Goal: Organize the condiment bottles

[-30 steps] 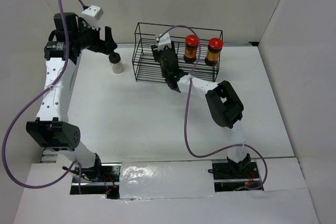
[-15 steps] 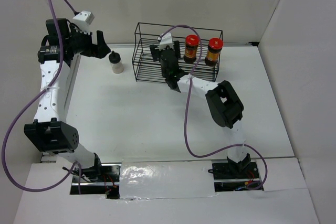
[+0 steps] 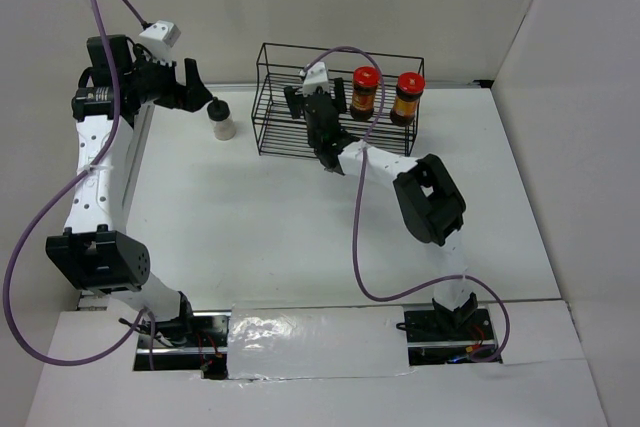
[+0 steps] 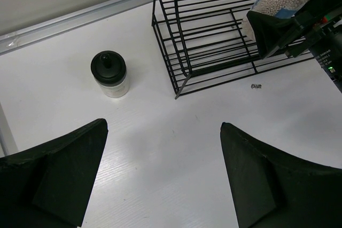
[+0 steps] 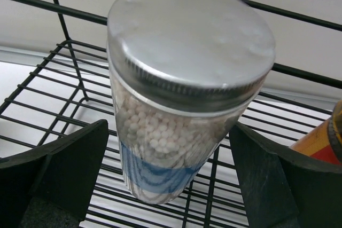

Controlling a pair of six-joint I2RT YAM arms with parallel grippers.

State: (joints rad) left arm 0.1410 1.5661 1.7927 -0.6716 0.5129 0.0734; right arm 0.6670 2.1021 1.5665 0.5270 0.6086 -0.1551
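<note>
Blue-labelled bottle (image 5: 181, 116): upright in rack (image 3: 278, 112), upper centre, left of red-lidded jars (image 3: 364, 92). Right gripper (image 5: 168, 153) jaws newly parted, flanking it: released, placed. Black-capped bottle (image 4: 109, 73) outside rack, upper left, pending; left gripper (image 4: 163, 153) jaws apart, empty.

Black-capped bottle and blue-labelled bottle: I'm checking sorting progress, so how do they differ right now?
The black-capped bottle stands on the table, outside the wire rack; the blue-labelled bottle is inside it, between the right gripper's open fingers. The black-capped bottle's cap is domed; the blue-labelled bottle's lid is flat and silver. Both show pale contents.
</note>
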